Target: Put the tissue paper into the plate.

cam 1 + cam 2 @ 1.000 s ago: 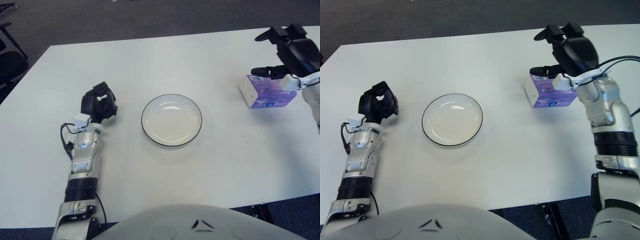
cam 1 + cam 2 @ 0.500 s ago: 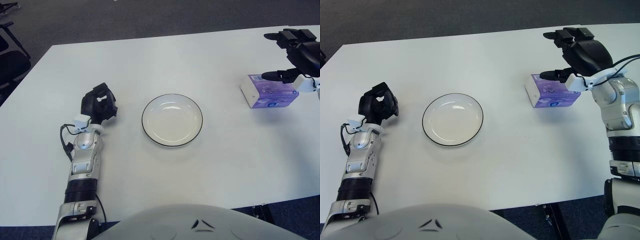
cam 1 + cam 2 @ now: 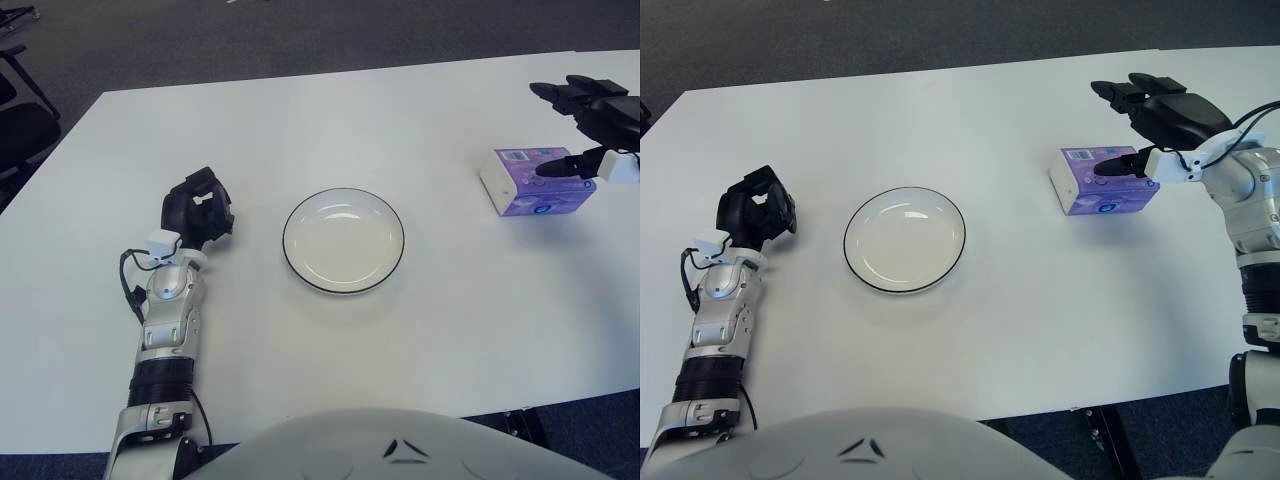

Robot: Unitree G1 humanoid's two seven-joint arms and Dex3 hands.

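White table [image 3: 970, 300], dark carpet behind.

Right hand [image 3: 1145, 125]: fingers spread, holding nothing, poised over the tissue pack [image 3: 1102, 181]; thumb low at the pack's near-right end, contact not clear. Over the last second the hand has shifted outward at about the same height above the pack, which has not moved. Judgement: grasp not yet secured, task barely begun.

Plate [image 3: 343, 241]: well to the hand's left, bare.

Left hand [image 3: 200, 206]: curled, idle, beside the plate's left.

Views: right eye shows the whole right hand and forearm; left eye crops it at the frame edge.
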